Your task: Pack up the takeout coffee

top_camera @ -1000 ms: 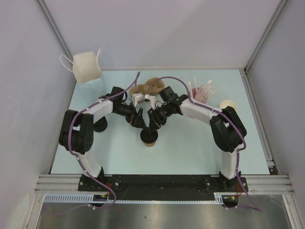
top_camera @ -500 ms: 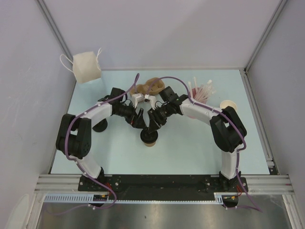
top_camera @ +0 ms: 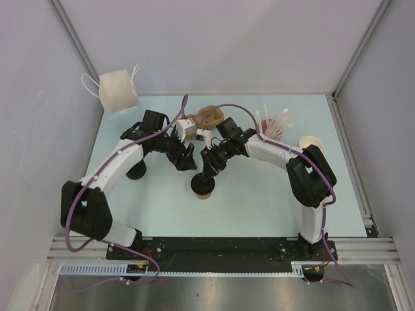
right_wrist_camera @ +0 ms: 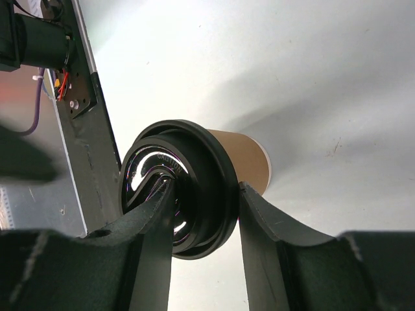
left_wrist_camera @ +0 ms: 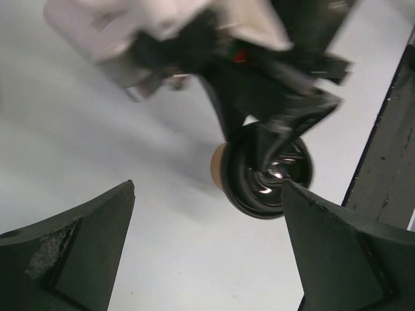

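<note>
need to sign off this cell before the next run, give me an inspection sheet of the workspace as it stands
surface: pale blue table, no spills seen
job's things: paper cup standing, black lid on top
clutter: brown cup carrier, pink cup of straws, spare cup, white bag at the far left corner, dark object by the left arm, unclear what
grippers: right gripper closed on the lid's rim; left gripper open, empty, apart from the cup
cables: purple cables run along both arms, no snag seen
surroundings: grey walls, metal rail at the near edge
</note>
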`<state>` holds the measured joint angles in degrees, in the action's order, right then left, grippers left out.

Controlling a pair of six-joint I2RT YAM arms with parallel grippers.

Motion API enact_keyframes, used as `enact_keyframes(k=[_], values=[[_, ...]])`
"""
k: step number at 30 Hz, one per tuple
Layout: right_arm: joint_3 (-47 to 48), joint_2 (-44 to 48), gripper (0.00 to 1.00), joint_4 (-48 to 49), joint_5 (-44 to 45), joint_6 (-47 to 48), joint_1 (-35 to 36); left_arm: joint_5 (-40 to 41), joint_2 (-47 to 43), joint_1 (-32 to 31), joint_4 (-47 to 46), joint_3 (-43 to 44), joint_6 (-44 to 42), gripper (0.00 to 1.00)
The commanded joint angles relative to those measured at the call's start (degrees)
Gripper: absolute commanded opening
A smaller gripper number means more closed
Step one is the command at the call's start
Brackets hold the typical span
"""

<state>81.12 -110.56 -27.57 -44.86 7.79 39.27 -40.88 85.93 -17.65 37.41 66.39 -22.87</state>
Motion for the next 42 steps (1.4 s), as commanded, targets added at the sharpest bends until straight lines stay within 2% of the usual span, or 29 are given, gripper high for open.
enact_keyframes(k=[1, 6, 11, 16, 22, 42], values=[[-2.02, -2.64, 0.43, -3.28, 9.97, 5.3, -0.68, -2.79, -8.83, -0.63, 2.05, -1.78, -4.54, 0.99], [-2.02, -1.85, 0.45, -3.19, 9.27, 5.48, -1.03, -1.4, -11.57, -0.72, 1.62, -8.9, -6.92, 0.99], [-1.93, -0.88, 0.56, -3.36, 9.0, 6.27, -0.33, -0.16, -14.38, -0.46, -0.76, -14.18, -6.92, 0.99], [-1.32, -0.27, 0.6, -4.07, 9.44, 6.53, 0.55, 1.07, -19.12, 1.21, -0.75, -13.48, -7.1, 0.99], [-0.35, 0.7, 0.61, -5.03, 10.05, 7.06, 1.95, 2.03, -23.26, 2.44, -2.95, -16.55, -6.83, 1.0], [0.62, 10.19, 0.67, -8.37, 10.76, 10.31, -0.77, 3.26, -22.82, 2.97, -4.71, -19.02, -7.01, 0.99]])
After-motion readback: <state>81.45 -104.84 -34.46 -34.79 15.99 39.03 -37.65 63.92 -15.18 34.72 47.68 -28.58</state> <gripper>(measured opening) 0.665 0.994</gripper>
